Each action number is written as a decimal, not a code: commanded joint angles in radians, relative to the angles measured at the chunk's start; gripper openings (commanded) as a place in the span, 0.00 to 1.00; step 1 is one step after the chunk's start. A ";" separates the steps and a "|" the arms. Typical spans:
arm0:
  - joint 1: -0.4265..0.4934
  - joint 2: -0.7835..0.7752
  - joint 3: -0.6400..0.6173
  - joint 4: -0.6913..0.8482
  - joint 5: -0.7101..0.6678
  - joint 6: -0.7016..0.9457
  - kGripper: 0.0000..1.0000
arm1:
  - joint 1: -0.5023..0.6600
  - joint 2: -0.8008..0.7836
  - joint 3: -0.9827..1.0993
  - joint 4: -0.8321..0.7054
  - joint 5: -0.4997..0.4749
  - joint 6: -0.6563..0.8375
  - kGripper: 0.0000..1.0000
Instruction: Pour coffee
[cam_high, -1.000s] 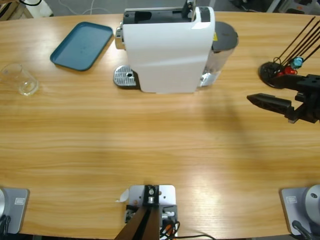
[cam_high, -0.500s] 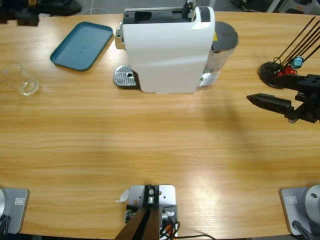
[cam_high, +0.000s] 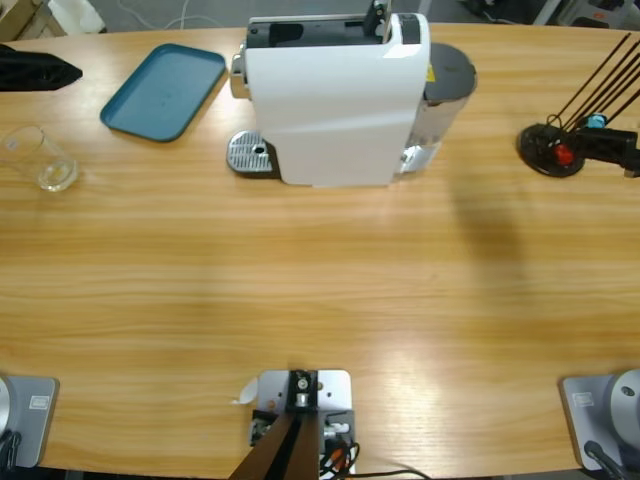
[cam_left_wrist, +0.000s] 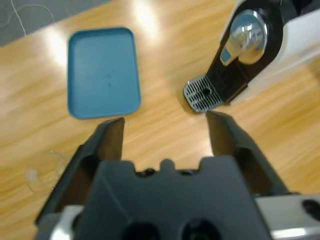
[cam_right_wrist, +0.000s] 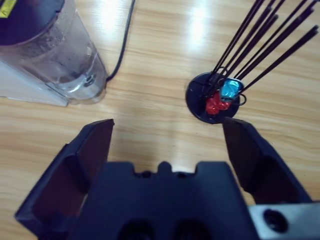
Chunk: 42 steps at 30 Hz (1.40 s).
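A small clear tumbler (cam_high: 41, 160) stands near the table's left edge; in the left wrist view most of it shows beside my left jaw. I cannot make out any coffee in it. The white coffee machine (cam_high: 336, 97) sits at the back middle, its chrome spout (cam_left_wrist: 247, 36) over the metal drip grate (cam_left_wrist: 202, 93). My left gripper (cam_high: 60, 70) (cam_left_wrist: 166, 120) hovers open at the far left, above the tumbler and beside the tray. My right gripper (cam_high: 612, 150) (cam_right_wrist: 167, 124) is open at the right edge, next to the capsule stand.
A blue tray (cam_high: 165, 91) (cam_left_wrist: 103, 73) lies left of the machine. A black stand with thin rods and red and blue pieces (cam_high: 552, 150) (cam_right_wrist: 215, 100) sits at the right. The machine's clear water tank (cam_right_wrist: 52, 57) and a black cable (cam_right_wrist: 120, 45) are at its right side.
The right gripper has pulled back from the table's right middle to the right edge by the stand. The left gripper has come further into view at the top left.
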 joint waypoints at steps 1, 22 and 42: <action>-0.019 -0.047 0.065 -0.018 0.013 -0.007 0.86 | -0.032 0.038 -0.028 0.035 -0.130 0.061 0.79; 0.005 -0.089 0.116 -0.025 0.025 -0.007 0.65 | -0.303 0.266 -0.008 -0.078 0.042 0.177 0.85; 0.005 -0.105 0.128 -0.025 0.048 -0.002 0.65 | -0.351 0.391 -0.031 -0.145 0.058 0.121 0.85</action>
